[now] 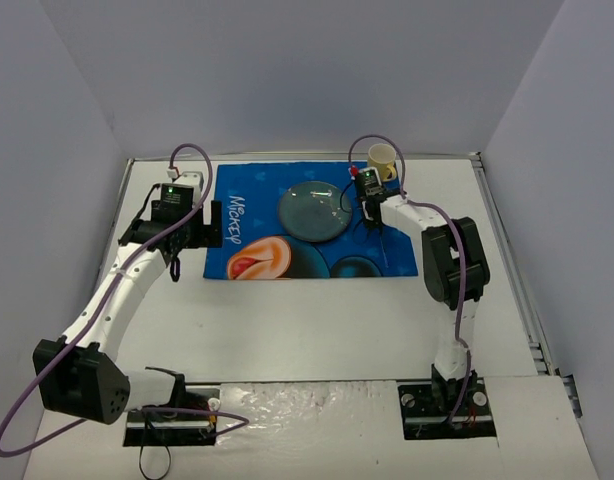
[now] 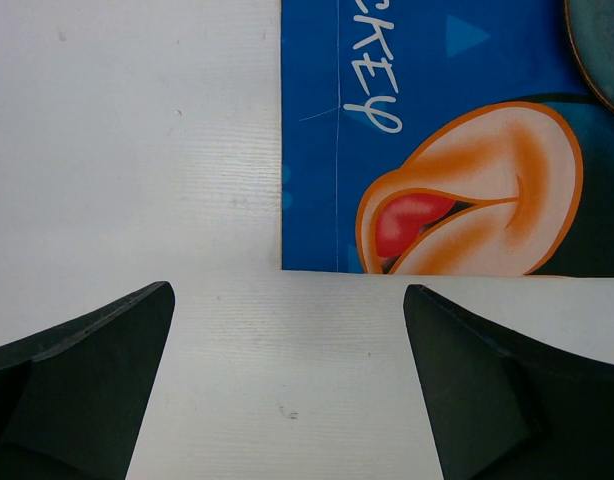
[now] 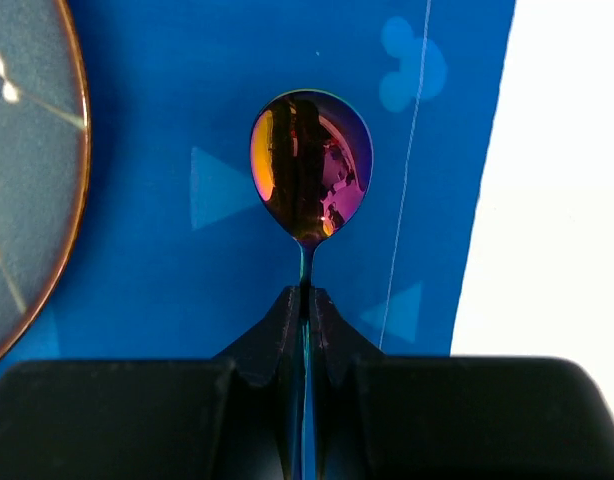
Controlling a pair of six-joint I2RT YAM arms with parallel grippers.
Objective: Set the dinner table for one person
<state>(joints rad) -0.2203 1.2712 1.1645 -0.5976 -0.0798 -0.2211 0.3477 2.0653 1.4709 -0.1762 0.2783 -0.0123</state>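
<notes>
On the white dinner table (image 1: 307, 320) lies a blue Mickey placemat (image 1: 237, 225) with a round grey-blue plate (image 1: 315, 210) on it. My right gripper (image 3: 307, 292) is shut on the thin handle of an iridescent spoon (image 3: 310, 165). The spoon's bowl hangs over the placemat (image 3: 187, 250), right of the plate (image 3: 27, 180). In the top view that gripper (image 1: 370, 212) sits just right of the plate. My left gripper (image 2: 287, 290) is open and holds nothing. It hovers over bare table (image 2: 137, 150) by the placemat's near left corner (image 2: 327, 150).
A yellow cup (image 1: 383, 158) stands at the back, on the placemat's far right corner and behind the right wrist. Metal rails (image 1: 507, 240) edge the table, and grey walls close it in on three sides.
</notes>
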